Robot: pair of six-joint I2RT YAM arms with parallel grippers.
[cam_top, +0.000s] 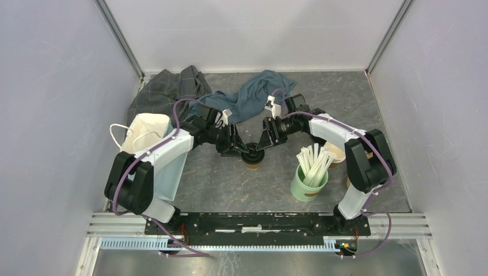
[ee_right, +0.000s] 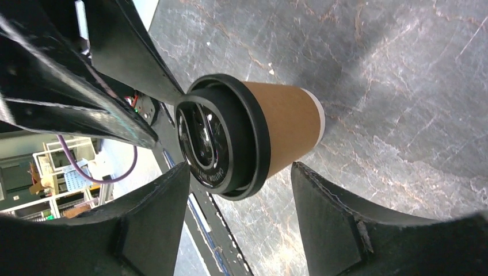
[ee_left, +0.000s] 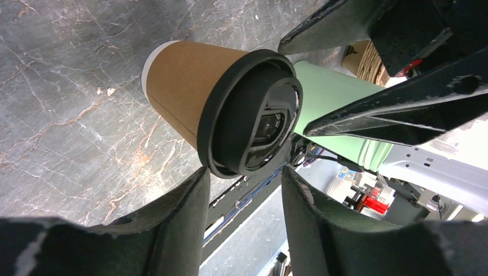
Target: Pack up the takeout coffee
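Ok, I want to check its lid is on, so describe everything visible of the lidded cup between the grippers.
The takeout coffee cup is small, brown kraft paper with a white bottom edge, and stands upright on the grey marbled table. Its round black plastic sip lid looks seated evenly all round. The left gripper and right gripper flank its top, fingers apart; neither visibly touches it.

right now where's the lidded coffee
Top view: lidded coffee stands between the left end effector and right end effector, left of the green cup.
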